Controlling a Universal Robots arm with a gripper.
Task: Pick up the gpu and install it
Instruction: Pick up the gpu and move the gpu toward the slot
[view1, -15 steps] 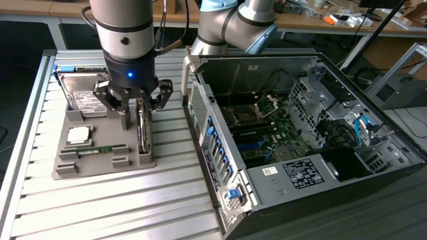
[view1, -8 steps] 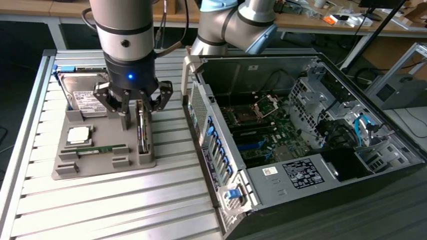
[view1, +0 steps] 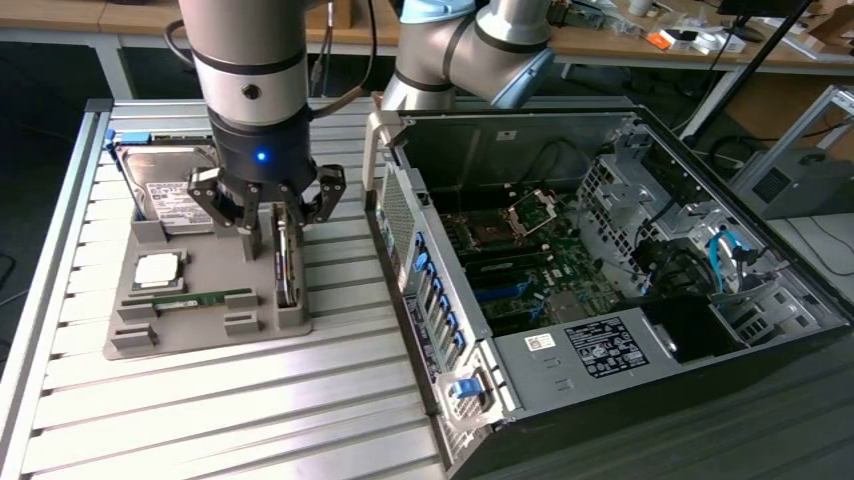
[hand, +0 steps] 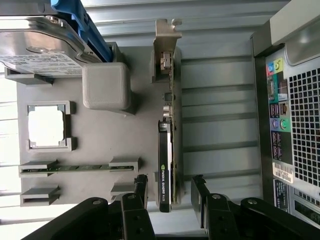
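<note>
The gpu stands on its long edge in a slot at the right side of the grey holder tray, black cooler face and silver bracket showing. My gripper hangs straight over it, open, a finger on either side of the card. In the wrist view the gpu runs between the two black fingertips, with a small gap on each side. The gripper holds nothing.
The tray also carries a silver hard drive, a CPU and a thin RAM stick. The open computer case lies close on the exterior view's right, its rear panel near the gripper. Slatted metal table underneath.
</note>
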